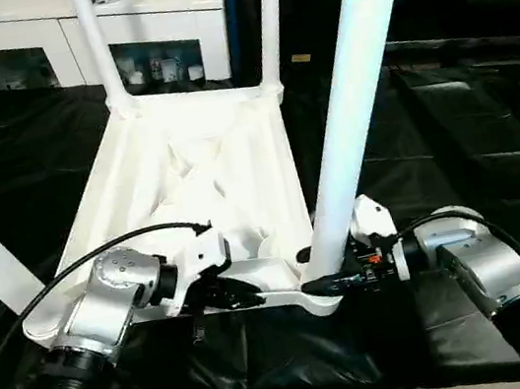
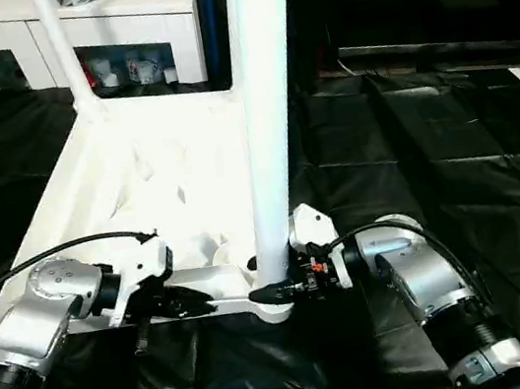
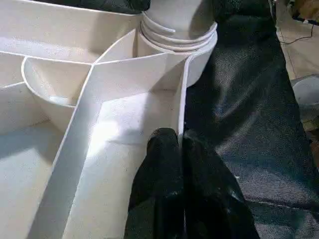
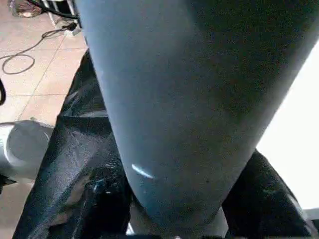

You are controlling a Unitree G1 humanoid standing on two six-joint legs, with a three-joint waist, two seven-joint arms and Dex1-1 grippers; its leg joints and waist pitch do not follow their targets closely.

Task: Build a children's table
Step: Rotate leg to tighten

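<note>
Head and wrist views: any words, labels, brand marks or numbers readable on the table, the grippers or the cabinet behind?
None readable.
Table top and near leg: plain white, unmarked.
Cabinet: items behind the glass too small to read.

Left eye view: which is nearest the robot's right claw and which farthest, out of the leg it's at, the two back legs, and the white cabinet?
From the right gripper:
1. Near leg, between its fingers.
2. Back right leg.
3. Back left leg, far corner.
4. White cabinet, behind the table.
</note>
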